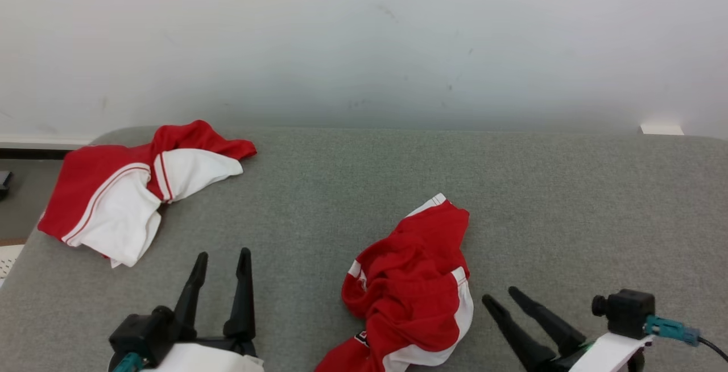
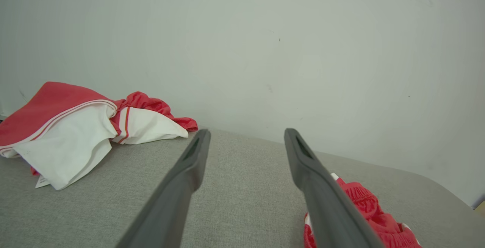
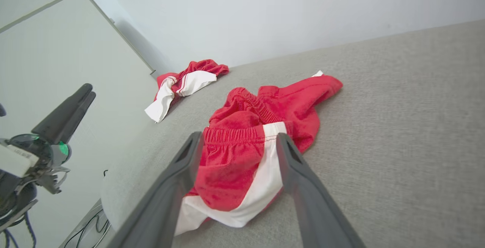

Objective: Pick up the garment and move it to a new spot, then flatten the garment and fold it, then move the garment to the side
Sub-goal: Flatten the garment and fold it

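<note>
Head view, reading left to right. Far left of the grey tabletop [image 1: 569, 207]: a second red-and-white garment [image 1: 114, 201], crumpled, white panels uppermost, its left edge at the tabletop's rounded corner.

Lower left: my left fingers [image 1: 222, 253], pointing up the picture, spread wide with nothing between them. They are apart from both heaps of cloth.

Centre, toward the near edge: the garment [image 1: 415, 286], red with white side bands, bunched in a heap. One end reaches away toward the wall [image 1: 364, 36]; the near end runs out of the bottom of the picture.

Just beside it on the right: my right fingers [image 1: 500, 295], parted, tips angled up and left toward the heap, gripping nothing. A narrow strip of tabletop shows between the nearer tip and the cloth.

Far lower right: the small black wrist camera [image 1: 625, 309] with a teal plug.

Left wrist view: both fingers wide apart over bare tabletop. The second garment lies to their left; a corner of the garment shows low on the right, partly behind one finger.

Right wrist view: fingers spread, with the elastic waistband and a white band of the garment seen between them. Contact between tips and cloth cannot be told from this view. My left fingers show at the far left edge.
</note>
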Motion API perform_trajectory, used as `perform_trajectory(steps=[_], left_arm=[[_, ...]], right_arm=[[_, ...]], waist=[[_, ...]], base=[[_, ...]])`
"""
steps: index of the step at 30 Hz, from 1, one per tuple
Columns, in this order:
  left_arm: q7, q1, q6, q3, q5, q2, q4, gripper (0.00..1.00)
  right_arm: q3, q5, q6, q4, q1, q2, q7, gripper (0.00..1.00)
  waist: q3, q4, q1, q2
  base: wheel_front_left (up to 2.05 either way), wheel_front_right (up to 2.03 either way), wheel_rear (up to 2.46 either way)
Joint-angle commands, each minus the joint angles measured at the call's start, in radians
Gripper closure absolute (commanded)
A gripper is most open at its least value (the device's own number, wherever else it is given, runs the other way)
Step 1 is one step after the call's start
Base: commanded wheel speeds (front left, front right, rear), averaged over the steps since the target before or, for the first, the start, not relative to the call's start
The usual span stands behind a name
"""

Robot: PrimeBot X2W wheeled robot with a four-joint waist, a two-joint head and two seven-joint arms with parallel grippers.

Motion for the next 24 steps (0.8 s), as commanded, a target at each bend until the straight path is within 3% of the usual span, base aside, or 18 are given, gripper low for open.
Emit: perform_trajectory(steps=[1, 7, 12, 19, 24], left_arm=[[-0.001, 0.014, 0.002, 0.002, -0.006, 0.004, -0.001, 0.0], [0.0, 0.004, -0.002, -0.005, -0.005, 0.004, 0.006, 0.0], [0.0, -0.009, -0.002, -0.015, -0.009, 0.004, 0.005, 0.0], [0.0, -0.022, 0.008, -0.025, -0.03, 0.004, 0.003, 0.0], [0.0, -0.015, 0.015, -0.029, -0.044, 0.004, 0.003, 0.0]], right_arm=[[-0.016, -0.015, -0.002, -0.002, 0.019, -0.002, -0.011, 0.0], [-0.102, -0.177, -0.002, 0.028, 0.011, 0.008, -0.026, 0.0], [-0.101, -0.309, -0.002, 0.081, -0.065, 0.027, 0.082, 0.0], [0.001, -0.42, -0.002, 0.135, -0.19, 0.008, 0.294, 0.0], [0.096, -0.423, -0.002, 0.156, -0.244, -0.014, 0.406, 0.0]], waist=[[0.001, 0.0, 0.0001, -0.0001], [0.001, 0.013, 0.0001, -0.0001], [0.012, 0.046, 0.0001, -0.0001], [0.034, 0.124, 0.0001, -0.0001], [0.03, 0.17, 0.0001, -0.0001]], base=[[0.0, 0.0, 0.0], [0.0, 0.0, 0.0], [0.0, 0.0, 0.0], [0.0, 0.0, 0.0], [0.0, 0.0, 0.0]])
